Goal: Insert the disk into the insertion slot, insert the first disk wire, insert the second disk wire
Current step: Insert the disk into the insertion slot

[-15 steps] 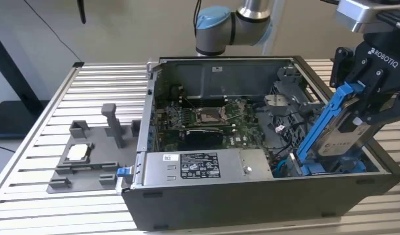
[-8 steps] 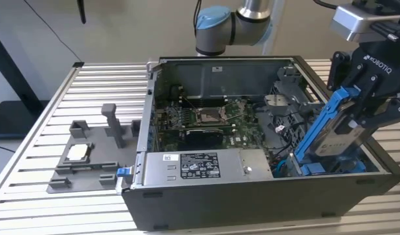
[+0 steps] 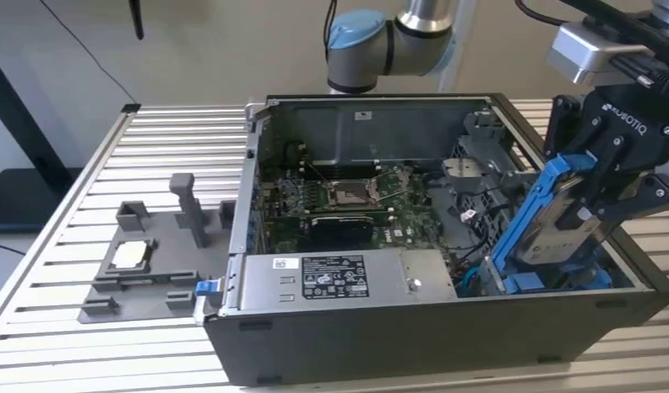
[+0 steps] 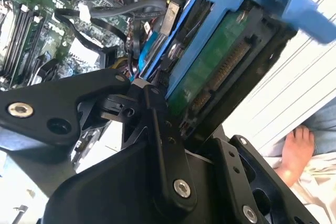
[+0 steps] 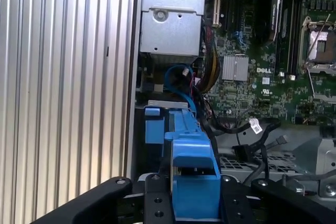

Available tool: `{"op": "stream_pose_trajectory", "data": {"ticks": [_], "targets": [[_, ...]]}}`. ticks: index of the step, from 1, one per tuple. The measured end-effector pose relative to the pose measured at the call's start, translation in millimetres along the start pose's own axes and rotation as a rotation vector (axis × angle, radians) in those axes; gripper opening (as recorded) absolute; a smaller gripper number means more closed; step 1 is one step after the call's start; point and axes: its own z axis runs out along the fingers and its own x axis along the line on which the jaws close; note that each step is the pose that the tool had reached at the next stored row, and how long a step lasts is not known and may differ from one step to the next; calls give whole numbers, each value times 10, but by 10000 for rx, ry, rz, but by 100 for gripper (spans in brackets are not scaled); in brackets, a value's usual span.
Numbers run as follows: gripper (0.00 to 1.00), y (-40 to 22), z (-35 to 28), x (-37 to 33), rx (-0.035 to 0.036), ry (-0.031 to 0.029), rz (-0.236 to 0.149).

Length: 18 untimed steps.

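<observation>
My gripper [image 3: 594, 201] is shut on the disk [image 3: 547, 233], a drive in a blue plastic carrier. I hold it tilted at the exterior view's right end of the open computer case [image 3: 422, 336]. The disk's lower end reaches down into the insertion slot [image 3: 531, 284], a dark bay with blue tabs. In the second wrist view the disk's green circuit board [image 4: 210, 72] and connector row show above my black fingers [image 4: 157, 129]. In the first wrist view the blue carrier [image 5: 191, 166] sits between my fingers, with the slot's blue tab [image 5: 152, 124] beyond it. Loose black wires [image 5: 247, 129] lie beside the bay.
The motherboard with its silver processor socket [image 3: 345, 194] fills the case floor. A silver power supply [image 3: 334, 278] sits at the near wall. A grey fixture plate [image 3: 137, 270] holding a chip lies on the slatted table [image 3: 50, 327]. A person's bare foot [image 4: 296, 148] shows beyond the table.
</observation>
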Motion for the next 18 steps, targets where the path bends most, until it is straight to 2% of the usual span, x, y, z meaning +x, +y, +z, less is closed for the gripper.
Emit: {"op": "stream_pose_trajectory", "data": {"ticks": [4,7,9,11,14,17,18], "targets": [[33,-2,61,1,0,16,38],[33,-7,57,-3,-14,31,38],[33,-8,48,-1,-76,5,35],[33,-8,40,10,-148,-56,35],[33,-9,23,20,-323,-132,41],[33,-24,10,24,-394,-181,42],[33,-33,14,28,-443,-201,44]]}}
